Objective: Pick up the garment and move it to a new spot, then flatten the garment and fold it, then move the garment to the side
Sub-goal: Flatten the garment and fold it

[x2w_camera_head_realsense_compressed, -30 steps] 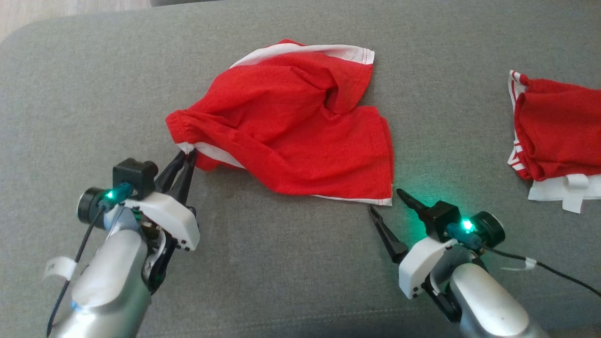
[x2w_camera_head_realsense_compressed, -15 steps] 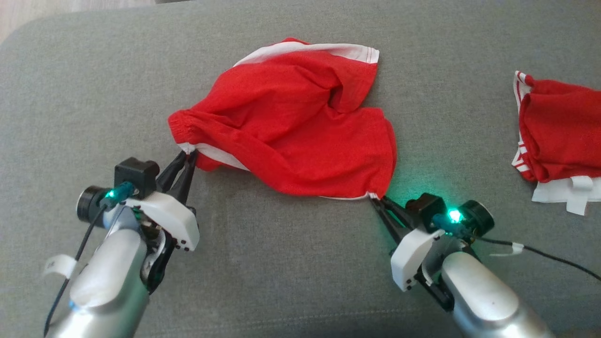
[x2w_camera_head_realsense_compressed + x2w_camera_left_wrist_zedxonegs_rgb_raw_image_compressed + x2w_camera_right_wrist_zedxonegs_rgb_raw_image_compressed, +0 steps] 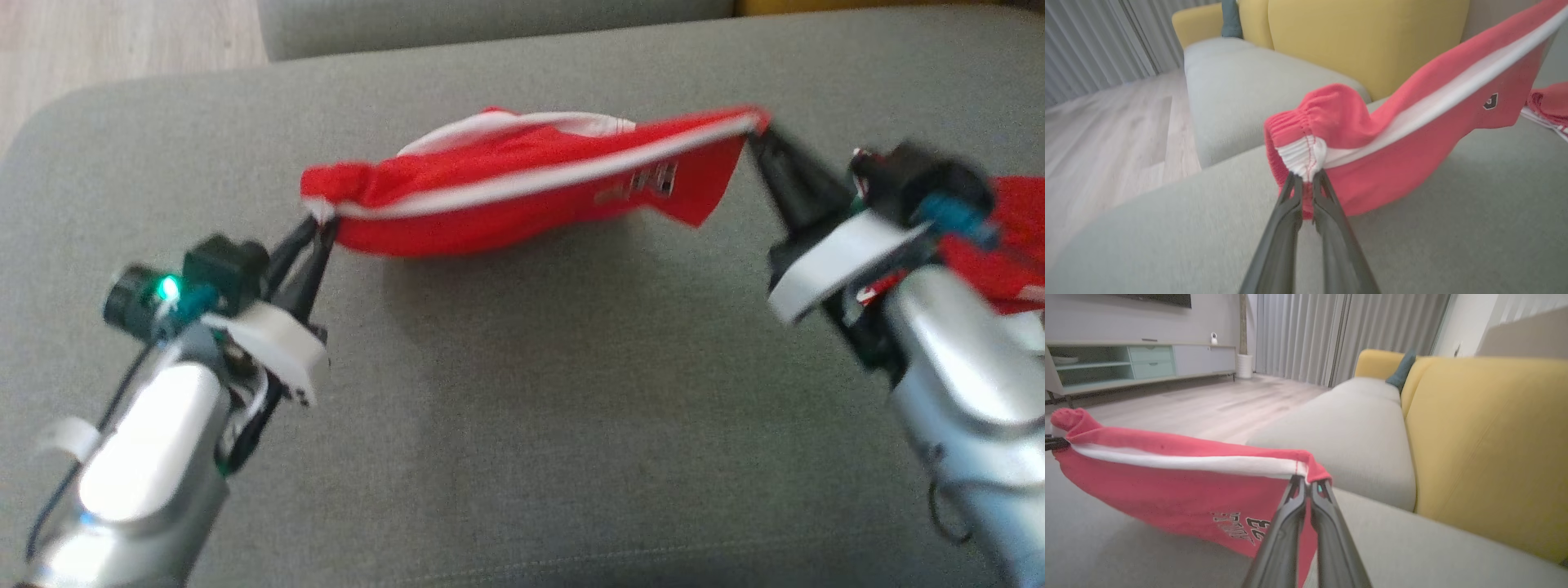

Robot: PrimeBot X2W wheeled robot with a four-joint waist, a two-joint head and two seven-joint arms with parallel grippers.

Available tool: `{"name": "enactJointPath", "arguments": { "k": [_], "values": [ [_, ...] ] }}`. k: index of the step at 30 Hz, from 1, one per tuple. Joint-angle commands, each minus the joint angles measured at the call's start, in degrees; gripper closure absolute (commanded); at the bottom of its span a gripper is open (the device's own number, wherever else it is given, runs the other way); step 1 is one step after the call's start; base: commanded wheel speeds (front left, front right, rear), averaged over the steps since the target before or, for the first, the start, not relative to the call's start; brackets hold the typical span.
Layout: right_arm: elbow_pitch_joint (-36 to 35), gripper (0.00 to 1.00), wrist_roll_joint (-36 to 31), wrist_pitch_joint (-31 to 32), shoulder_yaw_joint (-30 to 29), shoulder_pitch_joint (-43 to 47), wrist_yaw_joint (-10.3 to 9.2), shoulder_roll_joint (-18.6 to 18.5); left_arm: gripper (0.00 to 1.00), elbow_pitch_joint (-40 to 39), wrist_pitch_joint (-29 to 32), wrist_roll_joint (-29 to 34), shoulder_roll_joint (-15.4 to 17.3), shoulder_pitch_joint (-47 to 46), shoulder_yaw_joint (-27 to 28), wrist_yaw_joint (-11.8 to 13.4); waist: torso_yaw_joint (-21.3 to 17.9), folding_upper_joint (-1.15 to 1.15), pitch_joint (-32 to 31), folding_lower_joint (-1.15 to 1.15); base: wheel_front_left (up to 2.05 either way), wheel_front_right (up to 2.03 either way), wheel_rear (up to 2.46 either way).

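Two hands clamp the red shorts with white side stripe (image 3: 506, 188): left hand (image 3: 320, 224) at the gathered waistband, right hand (image 3: 755, 137) at the far corner. We see them stretched over the grey sofa seat (image 3: 522, 392); another red garment (image 3: 1011, 200) lies blurred, half hidden behind the right arm (image 3: 955, 343).

The right gripper (image 3: 758, 140) is blurred, its arm hiding most of perhaps another red garment (image 3: 1020, 208).

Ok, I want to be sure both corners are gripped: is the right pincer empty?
No, the right pincer is shut on a white-trimmed corner of the red garment, which hangs from it.
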Motion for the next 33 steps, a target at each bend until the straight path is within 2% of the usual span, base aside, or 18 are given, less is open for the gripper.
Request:
{"name": "enactJointPath", "arguments": {
  "k": [1,8,19,23,25,29,33],
  "values": [
    [-3.75,1.00,1.64,1.00,-0.27,-2.30,-0.05,-1.64,1.00,-3.98,0.78,0.69,3.11,-5.02,2.40,0.06,-0.18,0.00,-1.50,0.00,0.00,0.00,0.00],
    [-10.36,1.00,5.47,5.49,-1.75,-6.44,-0.05,-5.80,1.00,-15.40,5.85,1.47,6.26,-8.66,3.08,0.41,-0.08,0.00,-5.65,0.00,0.00,0.00,0.00],
    [-20.65,1.00,6.99,12.18,-6.12,-3.35,-0.05,-7.51,1.00,-30.64,13.77,-1.57,9.95,-6.10,5.85,3.02,-0.15,0.00,-9.54,0.00,0.00,0.00,0.00],
    [-25.26,1.00,6.02,15.79,-10.46,-1.43,-0.05,-6.91,1.00,-35.77,15.63,-4.90,10.02,-4.26,8.64,5.21,-0.12,0.00,-9.29,0.00,0.00,0.00,0.00],
    [-27.39,1.00,5.37,17.54,-12.64,-1.04,-0.05,-5.92,1.00,-37.76,16.96,-6.84,9.87,-4.04,9.49,5.55,-0.03,0.00,-8.79,0.00,0.00,0.00,0.00],
    [-29.55,1.00,4.15,20.13,-14.11,-1.86,-0.05,-4.56,1.00,-38.78,18.95,-7.58,10.54,-5.62,9.48,4.85,0.01,0.00,-7.17,0.00,0.00,0.00,0.00],
    [-28.82,1.00,3.45,22.03,-14.15,-7.36,-0.05,-3.05,1.00,-35.39,20.71,-9.76,9.53,-11.47,9.68,3.05,-0.01,0.00,-2.51,0.00,0.00,0.00,0.00]
  ]
}}
